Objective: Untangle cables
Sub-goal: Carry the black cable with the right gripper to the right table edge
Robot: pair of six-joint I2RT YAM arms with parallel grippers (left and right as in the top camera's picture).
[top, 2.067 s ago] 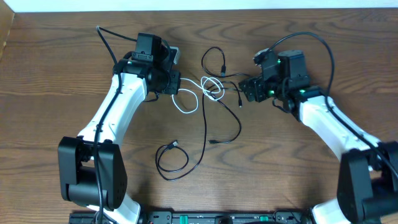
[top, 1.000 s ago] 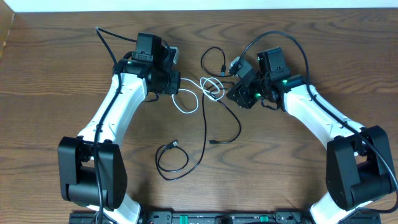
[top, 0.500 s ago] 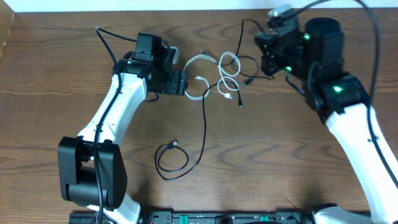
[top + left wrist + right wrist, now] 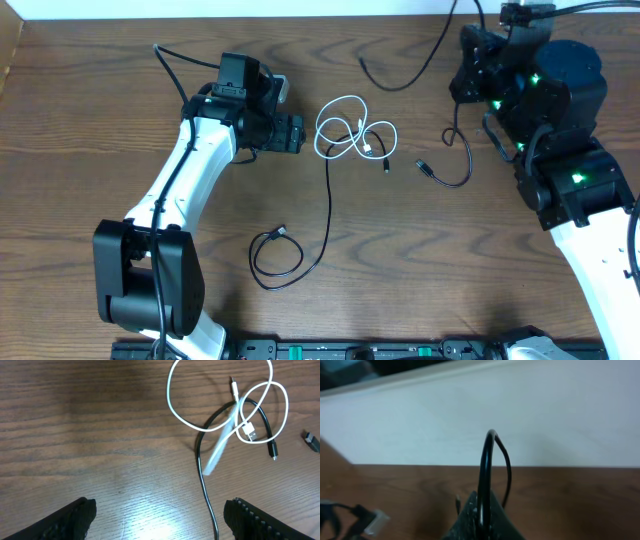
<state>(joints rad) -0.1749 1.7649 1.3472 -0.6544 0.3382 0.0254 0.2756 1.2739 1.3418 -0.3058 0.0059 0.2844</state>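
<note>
The white cable (image 4: pixel 368 146) lies in loose loops mid-table, its plug (image 4: pixel 248 434) showing in the left wrist view. A black cable (image 4: pixel 329 210) crosses those loops and runs toward the front into a coil (image 4: pixel 270 265); it lies on the table well below my left fingers (image 4: pixel 210 510), to their right. My left gripper (image 4: pixel 296 133) (image 4: pixel 162 520) is open just left of the white loops, holding nothing. My right gripper (image 4: pixel 468 70) (image 4: pixel 482 515), raised at the back right, is shut on a second black cable (image 4: pixel 484 480). That cable's free plug end (image 4: pixel 424 168) hangs down to the table.
The table's far edge meets a white wall (image 4: pixel 300 8). Thick black arm wires (image 4: pixel 165 55) trail behind the left arm and above the right arm. Both arm bases (image 4: pixel 145 280) stand at the front corners.
My left gripper has opened and let go of the white cable, which now lies looped on the table. My right arm rose and swung back right, drawing its black cable out of the tangle.
</note>
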